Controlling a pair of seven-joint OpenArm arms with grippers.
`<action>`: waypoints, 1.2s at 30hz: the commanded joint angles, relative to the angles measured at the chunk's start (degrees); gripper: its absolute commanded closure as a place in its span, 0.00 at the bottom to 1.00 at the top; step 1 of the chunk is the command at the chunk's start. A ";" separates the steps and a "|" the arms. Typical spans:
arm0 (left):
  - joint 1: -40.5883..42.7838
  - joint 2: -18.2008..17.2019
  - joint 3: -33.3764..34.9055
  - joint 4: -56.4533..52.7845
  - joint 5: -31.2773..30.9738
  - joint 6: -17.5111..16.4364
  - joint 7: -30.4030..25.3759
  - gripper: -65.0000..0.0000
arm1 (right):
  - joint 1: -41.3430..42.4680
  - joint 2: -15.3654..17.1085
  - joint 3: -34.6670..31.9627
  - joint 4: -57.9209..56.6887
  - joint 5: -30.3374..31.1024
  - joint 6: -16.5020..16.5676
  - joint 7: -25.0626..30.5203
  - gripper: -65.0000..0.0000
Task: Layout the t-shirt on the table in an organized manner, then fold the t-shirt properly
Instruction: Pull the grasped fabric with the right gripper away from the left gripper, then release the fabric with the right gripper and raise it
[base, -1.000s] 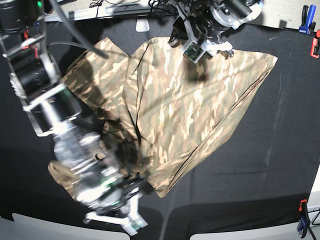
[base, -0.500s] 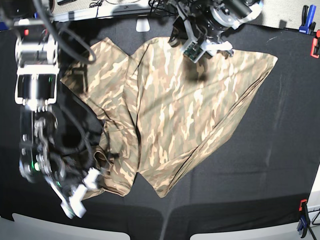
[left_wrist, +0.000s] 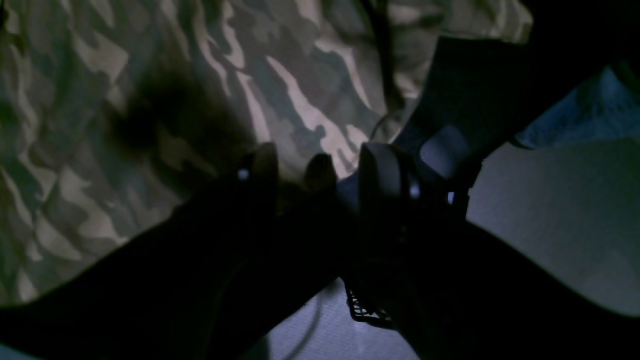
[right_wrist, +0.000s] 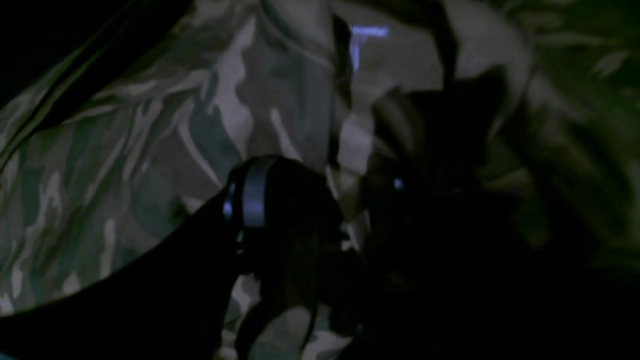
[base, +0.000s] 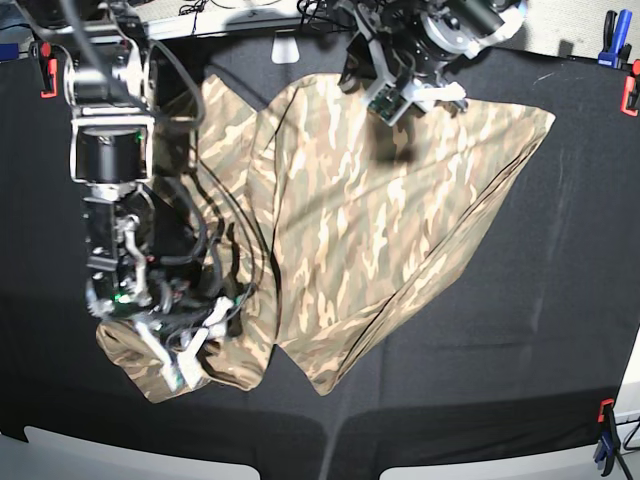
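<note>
Two end effectors are over opposite ends of the shirt (base: 380, 200), probably to spread it flat. At lower left, the right end effector (base: 185, 345) is moving open over a bunched fold. At the upper edge, the left end effector (base: 400, 95) is hovering above the hem, its grip part open. The desk (base: 560, 300) is lying underneath.

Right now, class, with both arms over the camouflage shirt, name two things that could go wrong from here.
1. The t-shirt lies bunched and overlapped near the right gripper; pulling there may drag several layers together and deepen the tangle rather than spread it.
2. The left gripper hovers at the shirt's far edge beside the black table cloth; a pinch could catch that cloth too.
</note>
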 joint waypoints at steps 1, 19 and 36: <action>0.17 0.11 0.07 0.96 -0.22 -0.24 -0.85 0.62 | 2.12 -0.33 0.22 0.94 0.83 0.15 2.05 0.59; 0.17 0.11 0.07 0.96 0.39 -0.85 -0.85 0.62 | 4.13 -2.93 0.24 2.27 1.05 8.28 -7.87 1.00; 0.15 0.13 0.07 0.96 0.39 -0.85 -0.46 0.62 | -2.93 9.18 27.67 15.78 21.14 14.78 -24.63 1.00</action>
